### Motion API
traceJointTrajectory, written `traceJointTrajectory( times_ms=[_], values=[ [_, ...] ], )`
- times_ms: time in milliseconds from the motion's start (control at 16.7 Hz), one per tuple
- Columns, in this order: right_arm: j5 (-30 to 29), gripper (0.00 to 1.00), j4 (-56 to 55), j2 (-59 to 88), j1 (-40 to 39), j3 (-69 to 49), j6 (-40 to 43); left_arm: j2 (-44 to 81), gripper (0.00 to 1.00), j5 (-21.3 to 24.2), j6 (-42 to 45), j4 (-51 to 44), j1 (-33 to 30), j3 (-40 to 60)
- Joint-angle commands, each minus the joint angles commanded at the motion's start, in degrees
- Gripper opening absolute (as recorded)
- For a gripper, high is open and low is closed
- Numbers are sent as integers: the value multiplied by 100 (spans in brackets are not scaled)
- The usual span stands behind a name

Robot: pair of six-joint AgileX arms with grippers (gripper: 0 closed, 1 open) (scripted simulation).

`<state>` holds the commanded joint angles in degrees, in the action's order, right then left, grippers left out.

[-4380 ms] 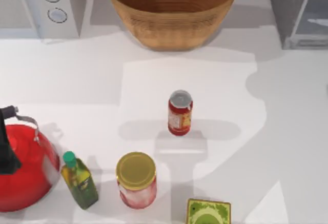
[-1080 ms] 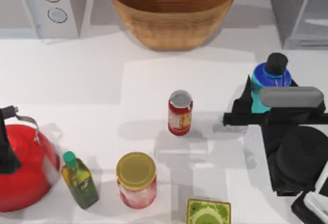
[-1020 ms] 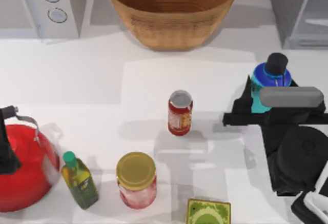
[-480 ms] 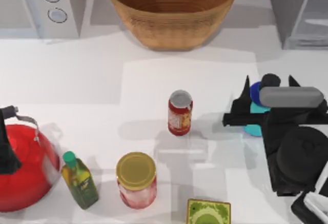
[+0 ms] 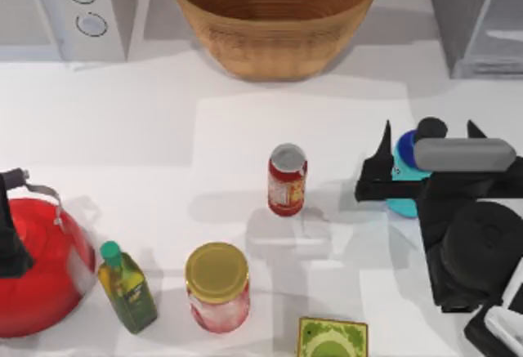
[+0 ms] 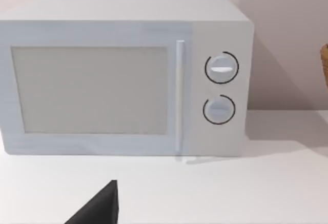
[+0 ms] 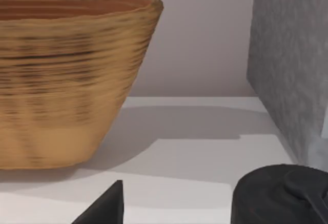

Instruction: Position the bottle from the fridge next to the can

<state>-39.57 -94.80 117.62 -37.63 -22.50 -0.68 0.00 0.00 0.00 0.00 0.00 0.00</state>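
Observation:
The red can (image 5: 287,179) stands upright mid-table. To its right, a gap away, stands the turquoise bottle (image 5: 404,161), black cap up. My right gripper (image 5: 431,128) hangs over it, open, one finger on either side of the cap and clear of it. The right wrist view has the bottle's black cap (image 7: 279,196) close by and one fingertip (image 7: 110,203) beside it. The grey fridge (image 5: 482,14) sits in the far right corner. My left arm is parked; in its wrist view one fingertip (image 6: 102,208) faces the microwave.
A woven basket bowl (image 5: 274,15) stands at the back centre and a white microwave (image 5: 69,10) at the back left. Along the front are a red kettle (image 5: 37,263), an olive oil bottle (image 5: 127,287), a yellow-lidded jar (image 5: 216,285) and a green box (image 5: 332,339).
My right arm carried the bottle in from the right and lowered it onto the table beside the can. Its fingers have since spread apart, letting go of the bottle.

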Motion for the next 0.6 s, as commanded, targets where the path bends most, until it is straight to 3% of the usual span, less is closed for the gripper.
traceJointTrajectory(
  times_ms=[600],
  values=[
    [-465,100,-409,-105,-464,522,-5,0,100,0,0,0,0,0]
  ],
)
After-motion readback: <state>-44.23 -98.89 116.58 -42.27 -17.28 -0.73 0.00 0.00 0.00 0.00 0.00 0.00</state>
